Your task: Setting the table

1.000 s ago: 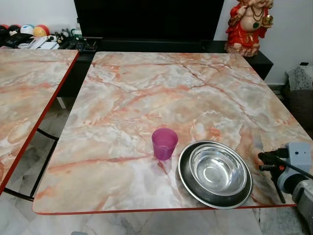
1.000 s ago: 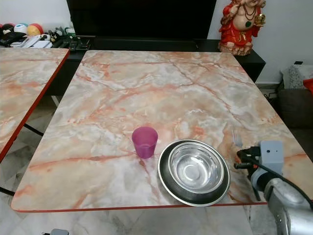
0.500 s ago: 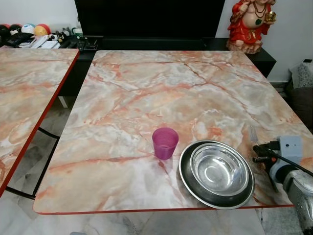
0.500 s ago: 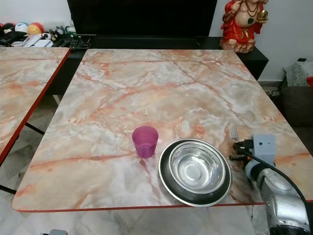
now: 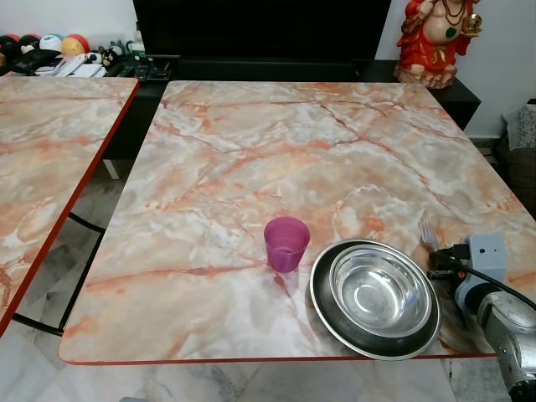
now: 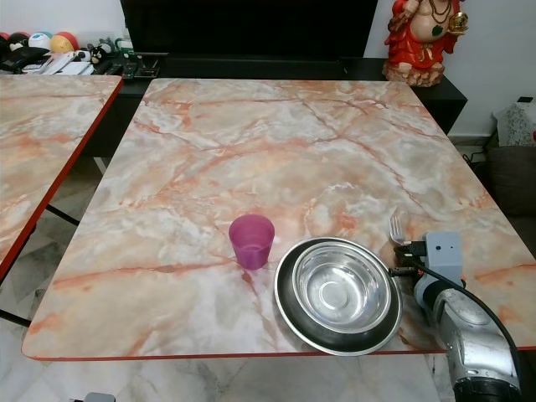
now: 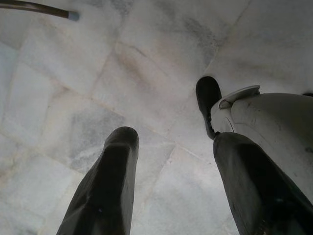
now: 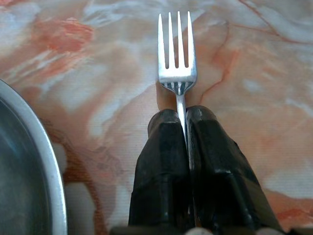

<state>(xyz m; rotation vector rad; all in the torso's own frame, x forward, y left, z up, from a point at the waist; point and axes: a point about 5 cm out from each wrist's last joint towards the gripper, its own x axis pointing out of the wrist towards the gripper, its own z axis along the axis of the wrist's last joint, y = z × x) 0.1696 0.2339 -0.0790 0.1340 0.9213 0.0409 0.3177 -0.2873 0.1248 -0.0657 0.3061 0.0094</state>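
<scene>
1. The right claw (image 8: 182, 120) was clenched on a fork (image 8: 177, 54), its two black fingers (image 8: 161, 161) pressed together around the thin handle, with the tines pointing straight out ahead of the fingertips.
2. The fork head (image 6: 399, 228) lay low over the marbled surface (image 6: 251, 151), just beyond the claw; whether the tines touched the surface could not be told.
3. Just beside the claw, toward the robot's left, sat a steel bowl (image 6: 339, 289) nested in a dark-rimmed plate (image 6: 289, 314); the plate's rim was near the fork but apart from it.
4. Further left of the claw, beyond the plate, a purple cup (image 6: 252, 241) stood upright, close to the plate's edge.
5. Far ahead of the claw, past the back edge of the surface, a red figurine (image 6: 423, 38) stood on a dark cabinet.
6. The left claw (image 7: 171, 161) hung over a pale tiled floor (image 7: 98, 73), its fingers spread apart and holding nothing.
</scene>
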